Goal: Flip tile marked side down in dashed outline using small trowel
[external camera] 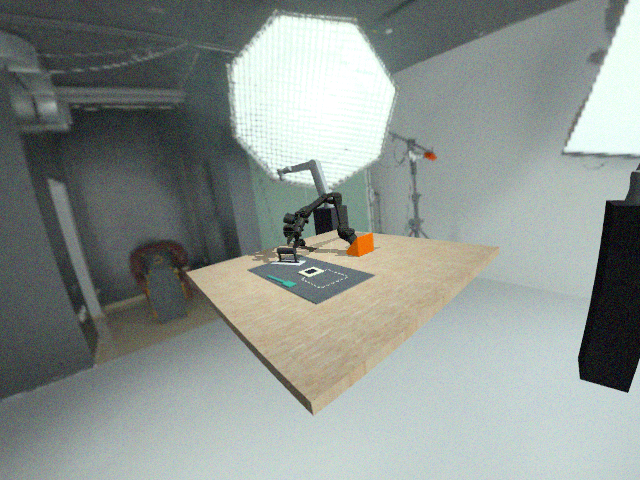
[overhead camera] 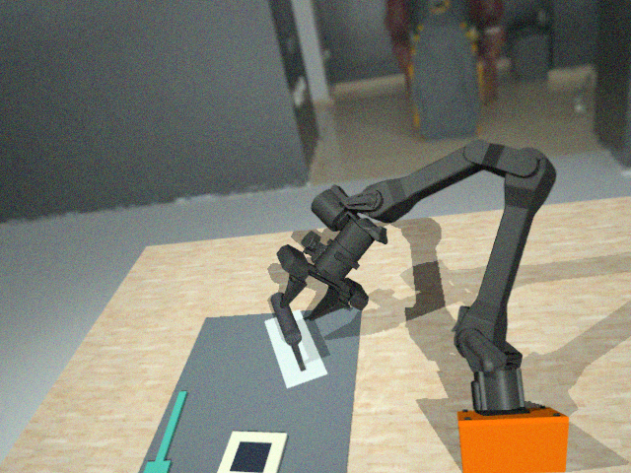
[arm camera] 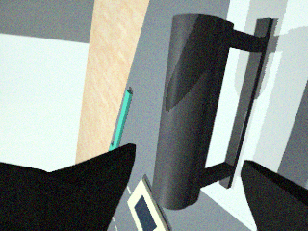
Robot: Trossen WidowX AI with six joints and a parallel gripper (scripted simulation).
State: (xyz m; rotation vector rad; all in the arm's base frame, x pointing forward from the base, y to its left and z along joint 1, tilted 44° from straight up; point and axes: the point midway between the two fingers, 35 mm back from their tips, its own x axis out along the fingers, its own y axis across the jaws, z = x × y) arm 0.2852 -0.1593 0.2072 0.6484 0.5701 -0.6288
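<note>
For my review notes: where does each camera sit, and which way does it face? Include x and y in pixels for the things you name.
Top: raised beside the table, looking obliquely down; whole arm (overhead camera: 515, 244) (external camera: 341, 214) and hand (overhead camera: 315, 307).
Exterior: farther off, past a table corner, facing across the table; whole arm, small.
Wrist: near the hand, facing the trowel's handle (overhead camera: 286, 317) (external camera: 285, 250) (arm camera: 192, 111); two fingertips.
All share the marked tile (overhead camera: 227, 452) (external camera: 301, 271) (arm camera: 136, 199).
</note>
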